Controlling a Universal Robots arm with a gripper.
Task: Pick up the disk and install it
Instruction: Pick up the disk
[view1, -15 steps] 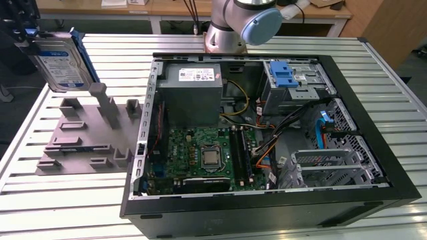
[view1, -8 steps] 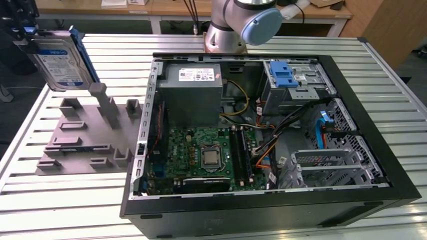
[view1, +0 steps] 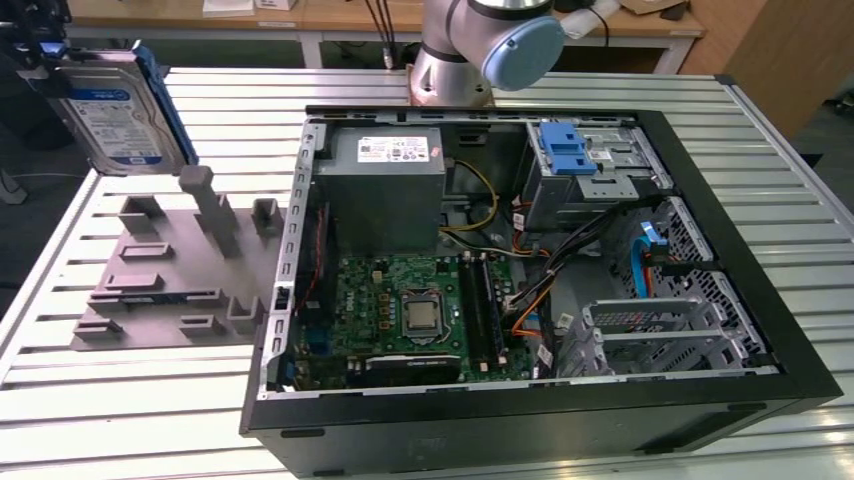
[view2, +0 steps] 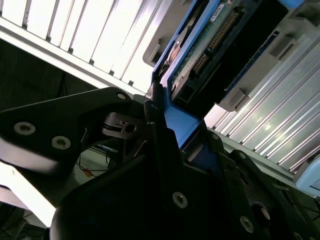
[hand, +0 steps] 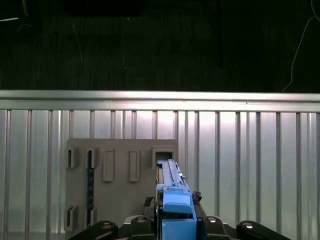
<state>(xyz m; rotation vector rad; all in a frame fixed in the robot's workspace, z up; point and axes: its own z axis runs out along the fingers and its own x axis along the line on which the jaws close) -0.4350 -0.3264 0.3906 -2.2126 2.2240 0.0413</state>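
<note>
Now — fingers (view2: 158, 125) clenched on disk (view1: 114, 115) | disk upright above grey holder (view1: 147, 290)

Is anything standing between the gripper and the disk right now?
No, nothing visible. The gripper is shut on the disk by its blue carrier, holding it over the grey fixture.

Slatted metal table (view1: 134, 400), wooden desks (view1: 334, 12) behind
</note>
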